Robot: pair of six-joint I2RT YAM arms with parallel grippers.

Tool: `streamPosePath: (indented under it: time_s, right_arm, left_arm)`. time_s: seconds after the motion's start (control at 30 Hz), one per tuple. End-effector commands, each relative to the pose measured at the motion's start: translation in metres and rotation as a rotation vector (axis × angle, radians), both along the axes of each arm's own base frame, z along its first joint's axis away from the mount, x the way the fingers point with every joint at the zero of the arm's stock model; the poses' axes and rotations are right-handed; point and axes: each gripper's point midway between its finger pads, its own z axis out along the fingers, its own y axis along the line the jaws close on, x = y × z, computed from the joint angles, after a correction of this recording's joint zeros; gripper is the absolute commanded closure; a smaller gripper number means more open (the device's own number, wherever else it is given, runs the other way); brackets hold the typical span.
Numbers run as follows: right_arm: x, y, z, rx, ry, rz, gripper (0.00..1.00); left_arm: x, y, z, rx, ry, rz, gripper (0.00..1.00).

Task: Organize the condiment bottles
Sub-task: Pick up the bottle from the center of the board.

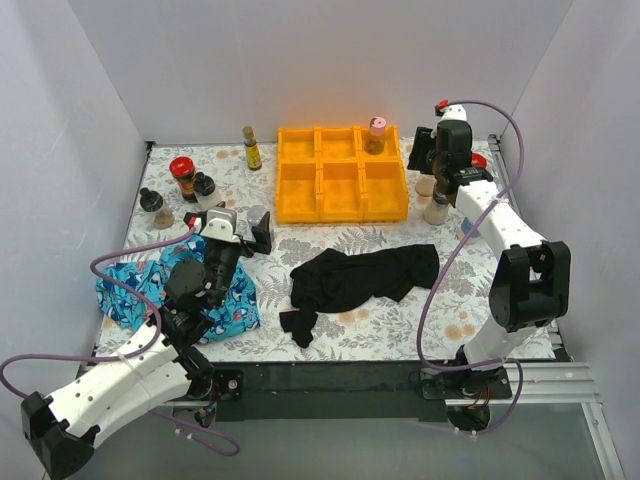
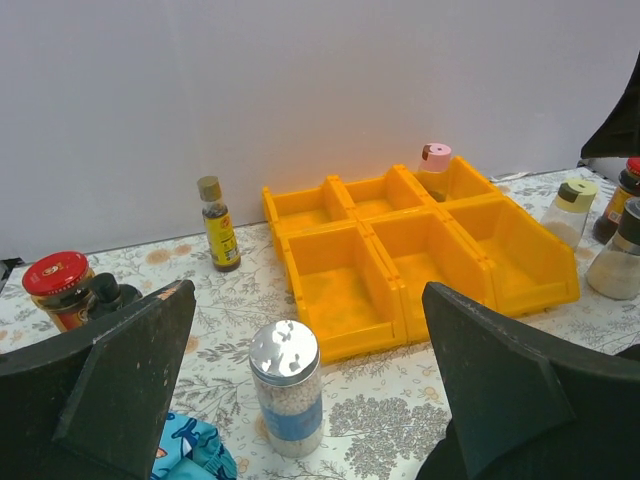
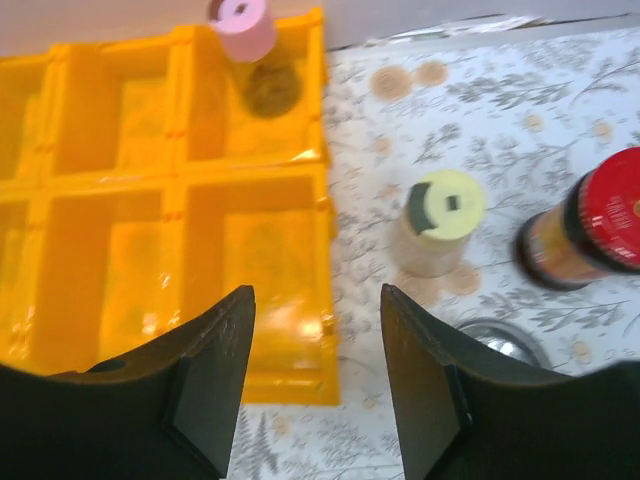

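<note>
Pink-lidded jar [image 3: 243,25] stands in the orange tray's [image 3: 180,170] far-right compartment; my right claw [image 3: 315,295] hangs parted, empty. Next move, I judge: grasp the yellow-capped jar [image 3: 440,220] beside the tray.

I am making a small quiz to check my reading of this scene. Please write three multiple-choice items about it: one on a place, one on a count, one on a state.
1. Where does the pink-lidded jar stand?
A. In the far right compartment of the orange tray
B. In the near left compartment
C. Outside the tray

2. How many compartments has the tray?
A. Four
B. Six
C. Nine

3. How is the left tool?
A. Shut on a jar
B. Shut on cloth
C. Open, holding nothing

Answers:
1 A: the top view shows the jar in the back row's right-hand cell.
2 B: there are two rows of three.
3 C: in the left wrist view its fingers stand wide apart and grip nothing.
</note>
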Motion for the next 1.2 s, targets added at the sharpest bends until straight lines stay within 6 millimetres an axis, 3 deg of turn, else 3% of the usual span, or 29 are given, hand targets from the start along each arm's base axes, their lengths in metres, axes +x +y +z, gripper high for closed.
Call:
streamPosePath:
  time_s: [0.0, 0.2, 0.47, 1.17]
  right_arm:
    - [0.040, -0.046, 0.010, -0.093, -0.153, -0.134, 0.37]
    - [0.068, -0.073, -0.017, -0.112, -0.151, -0.177, 0.34]
    - [0.091, -0.076, -0.055, -0.152, -0.117, -0.175, 0.34]
    - [0.110, -0.087, -0.082, -0.162, -0.020, -0.168, 0.36]
  left_arm:
    - [-0.005, 0.001, 0.006, -0.020, -0.015, -0.018, 0.02]
    - [-0.005, -0.005, 0.006, -0.022, -0.009, -0.043, 0.02]
    - [-0.007, -0.005, 0.006, -0.032, -0.013, -0.049, 0.02]
    - [-0.008, -0.003, 0.010, -0.039, -0.022, -0.047, 0.02]
